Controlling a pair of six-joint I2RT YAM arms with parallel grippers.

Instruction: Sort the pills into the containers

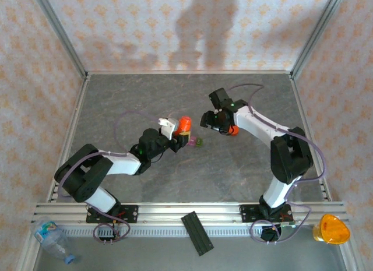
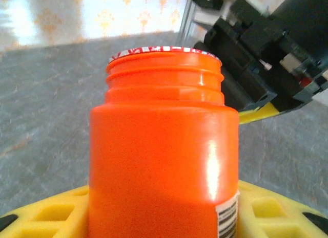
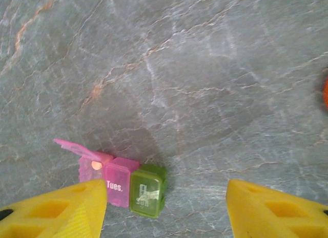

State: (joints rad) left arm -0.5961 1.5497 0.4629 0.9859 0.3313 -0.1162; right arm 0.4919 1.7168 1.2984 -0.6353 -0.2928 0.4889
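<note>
The containers (image 3: 123,184) are a small joined row on the grey table: pink boxes and one green box. The leftmost pink lid stands open, with a small orange pill (image 3: 96,165) inside. In the top view the containers (image 1: 195,141) lie between the two arms. My right gripper (image 3: 166,197) hovers over them, open, its yellow fingers (image 3: 66,210) wide apart with nothing between. My left gripper (image 2: 164,210) is shut on the orange bottle (image 2: 164,146), held upright, its threaded neck bare. From above, the bottle (image 1: 184,125) is just left of the right gripper (image 1: 214,124).
A small orange-red piece (image 1: 232,130) sits by the right wrist; what it is I cannot tell. Metal frame rails (image 1: 175,210) and patterned walls bound the table. Beyond the near rail are a clear plastic bottle (image 1: 51,236), a black strip (image 1: 198,233) and an orange cup (image 1: 332,229).
</note>
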